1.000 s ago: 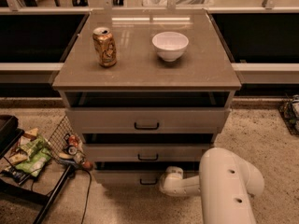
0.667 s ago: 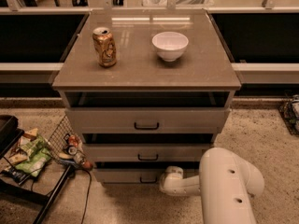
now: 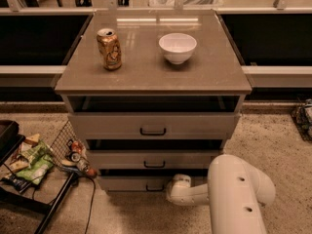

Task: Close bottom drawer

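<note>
My gripper [image 3: 176, 185] is low, below the front edge of the worktop [image 3: 146, 79] and toward its right corner, close against the face of the bottom drawer [image 3: 127, 183], just right of its small black handle [image 3: 155, 188]. I cannot tell whether it is open or closed, nor whether it grips anything. The drawer stands out slightly, with a dark gap above. In my judgement this position suits a flat push inward. A can [image 3: 109, 48] stands near the left edge and a bowl [image 3: 177, 48] mid-worktop. The floor is speckled, with a snack rack [image 3: 29, 160] left.
</note>
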